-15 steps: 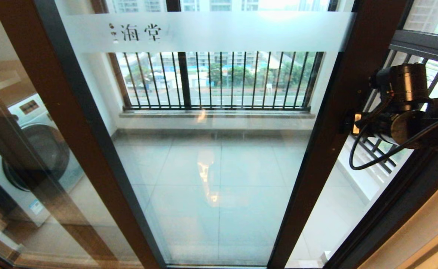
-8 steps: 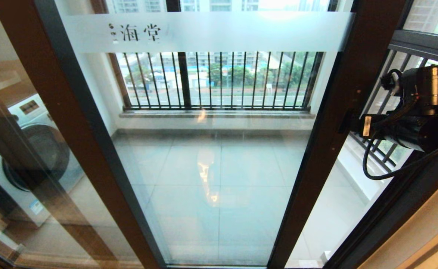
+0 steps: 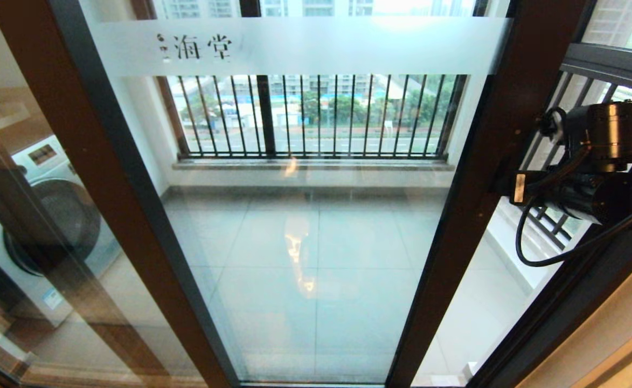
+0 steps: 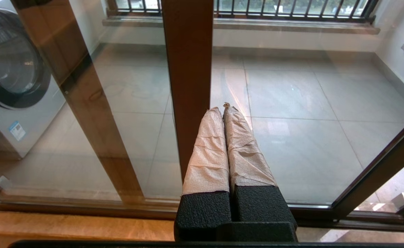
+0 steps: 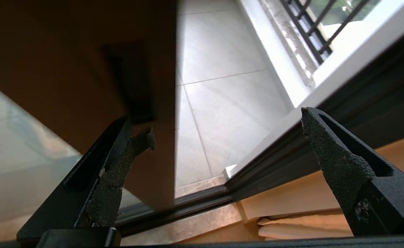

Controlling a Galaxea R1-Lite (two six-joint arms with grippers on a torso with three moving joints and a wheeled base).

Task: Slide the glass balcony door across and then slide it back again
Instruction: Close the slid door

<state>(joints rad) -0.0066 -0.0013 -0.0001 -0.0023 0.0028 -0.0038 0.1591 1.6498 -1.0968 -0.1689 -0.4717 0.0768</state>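
The glass balcony door [image 3: 316,242], with its frosted band and dark brown frame, fills the middle of the head view. It stands partly open, with a gap [image 3: 488,302] between its right stile and the dark jamb. My right gripper [image 3: 501,184] is at that right stile at mid height. In the right wrist view it [image 5: 227,124] is open, one finger close to the brown stile [image 5: 67,86] just below the black handle slot [image 5: 133,79], nothing held. My left gripper [image 4: 221,107] is shut and empty, its taped fingers in front of the door's left stile [image 4: 188,69].
A washing machine [image 3: 51,215] stands behind the left pane. Black railings [image 3: 316,116] close the balcony's far side, and more bars [image 3: 590,70] run on the right. The dark jamb [image 5: 343,113] and bottom track [image 5: 188,206] border the gap.
My right arm swung right away from the stile, then came partly back toward it. The door has not visibly moved.
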